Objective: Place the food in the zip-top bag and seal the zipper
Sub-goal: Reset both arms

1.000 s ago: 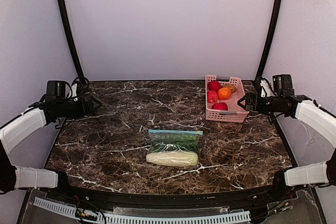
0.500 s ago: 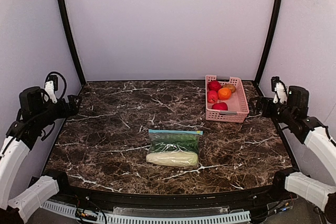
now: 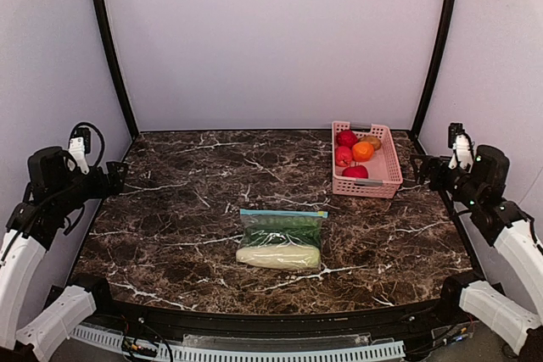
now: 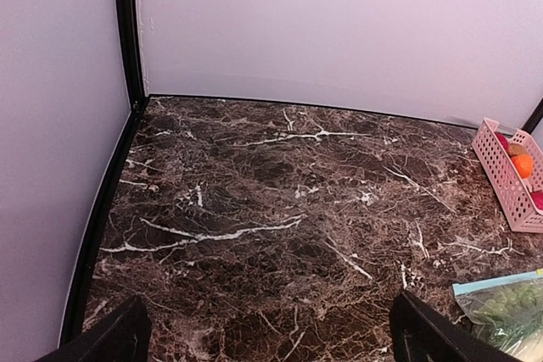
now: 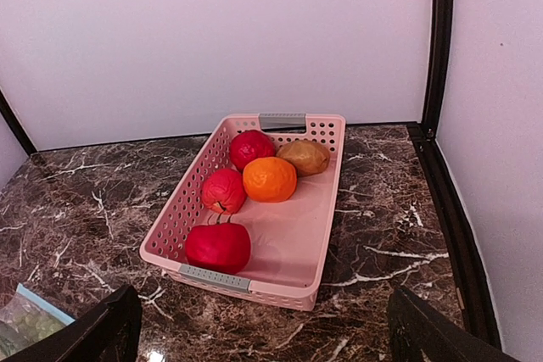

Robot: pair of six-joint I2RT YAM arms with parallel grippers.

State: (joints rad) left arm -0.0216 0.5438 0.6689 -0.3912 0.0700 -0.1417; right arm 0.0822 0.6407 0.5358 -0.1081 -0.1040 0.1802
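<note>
**Me:** A dark marble-patterned table [image 3: 170, 235] with pale lilac walls [image 3: 271, 40] on three sides. I stand at its near edge, one arm at each corner.

**Asker:** And your grippers?

**Me:** My left gripper [image 3: 117, 177] hangs over the table's left edge with its jaws spread wide, holding nothing and touching nothing. In its wrist view the two dark fingers [image 4: 114, 341] sit at the bottom corners with bare marble between them. My right gripper [image 3: 422, 169] is the same at the right edge: jaws wide apart, empty, in the air. It is just beside the basket [image 3: 383, 188].

**Asker:** Where is the food?

**Me:** Inside the zip-top bag [image 3: 251, 231] and the pink basket. The bag lies flat near the middle of the table, toward the near side, well apart from both grippers. Its zipper [image 3: 282, 213] runs along the far edge, and I cannot tell whether it is pressed shut.

**Asker:** Count things for me.

**Me:** One bag. In it there is one pale gourd [image 3: 278, 256] along the near edge, with green produce behind it. From my left wrist the grapes [image 4: 509, 301] show through the plastic, and from above I see a leafy green [image 3: 284, 233] mass. I cannot separate the pieces further. One pink basket stands at the far right with five fruits in it: three red fruits [image 5: 223, 190], one orange [image 5: 270, 179] and one brown fruit [image 5: 305, 157].
</note>
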